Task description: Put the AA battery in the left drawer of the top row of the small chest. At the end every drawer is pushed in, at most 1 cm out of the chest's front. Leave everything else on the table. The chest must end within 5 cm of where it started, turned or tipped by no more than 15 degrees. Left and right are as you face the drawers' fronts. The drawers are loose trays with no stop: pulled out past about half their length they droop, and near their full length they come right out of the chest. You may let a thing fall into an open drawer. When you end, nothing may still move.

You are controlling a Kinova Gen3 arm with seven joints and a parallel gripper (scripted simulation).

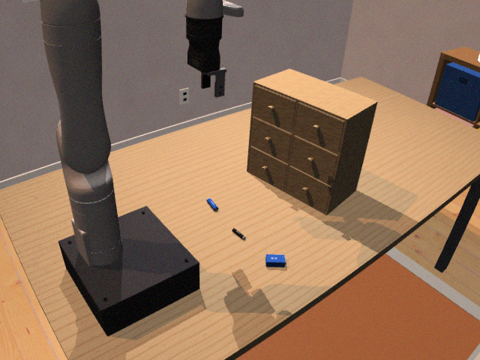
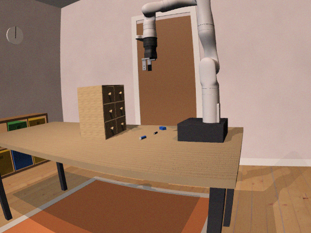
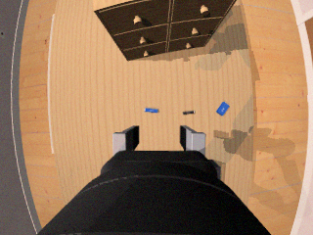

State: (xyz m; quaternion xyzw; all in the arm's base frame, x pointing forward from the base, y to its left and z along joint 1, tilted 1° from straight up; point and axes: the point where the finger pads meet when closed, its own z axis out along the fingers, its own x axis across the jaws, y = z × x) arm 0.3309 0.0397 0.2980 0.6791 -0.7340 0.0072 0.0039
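The small chest [image 1: 352, 154] [image 2: 91, 112] [image 3: 158, 41] stands upright, its six drawers all looking pushed in. The top row's left drawer [image 1: 263, 116] [image 2: 106, 99] [image 3: 152, 11] has a small round knob. Two battery-like cylinders lie on the table before the chest. The blue cylinder [image 1: 211, 204] [image 2: 142, 137] [image 3: 152, 110] is the thicker and looks like the AA battery. The black cylinder [image 1: 238, 234] [image 2: 155, 132] [image 3: 189, 113] is thinner, with a silvery end. My gripper [image 1: 212, 90] [image 2: 146, 70] [image 3: 159, 134] is open and empty, pointing down high above the table.
A small blue box [image 1: 275, 260] [image 2: 162, 128] [image 3: 223, 109] lies beyond the black cylinder from the blue one. The arm's black base [image 1: 151, 306] [image 2: 199, 134] stands on the table [image 1: 163, 174] [image 2: 150, 155] opposite the drawer fronts. The chest is the tall obstacle here.
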